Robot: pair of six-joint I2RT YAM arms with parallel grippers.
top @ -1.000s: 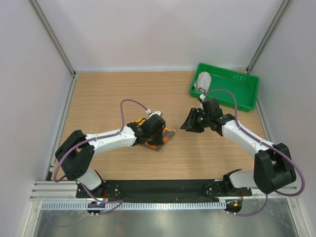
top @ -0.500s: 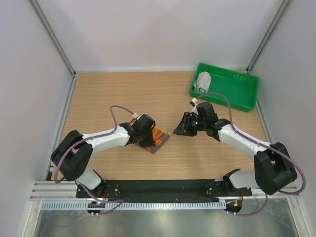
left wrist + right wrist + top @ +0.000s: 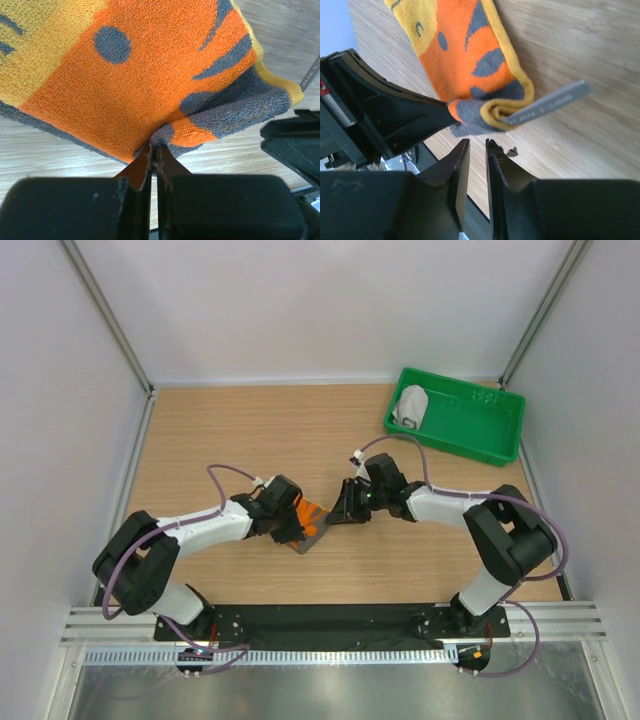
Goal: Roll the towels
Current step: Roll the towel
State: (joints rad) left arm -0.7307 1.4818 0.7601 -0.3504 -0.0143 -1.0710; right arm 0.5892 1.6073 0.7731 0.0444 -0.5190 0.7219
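The orange and yellow patterned towel (image 3: 313,521) lies partly folded on the wooden table, its grey backing showing at the fold. My left gripper (image 3: 296,528) is shut on the towel's near edge (image 3: 165,134), pinching the cloth between its fingertips. My right gripper (image 3: 344,513) hovers just right of the towel, its jaws a narrow gap apart with nothing between them (image 3: 477,145); the folded corner (image 3: 485,112) and a grey label (image 3: 550,102) sit just ahead of the tips. The light grey towel (image 3: 411,405) sits rolled in the green tray.
The green plastic tray (image 3: 470,430) stands at the back right of the table. White walls and metal posts enclose the table on three sides. My left gripper's black body (image 3: 385,117) fills the left of the right wrist view.
The left gripper has dragged the patterned towel left and nearer. The right gripper has moved left up to the towel, and its jaws have narrowed.
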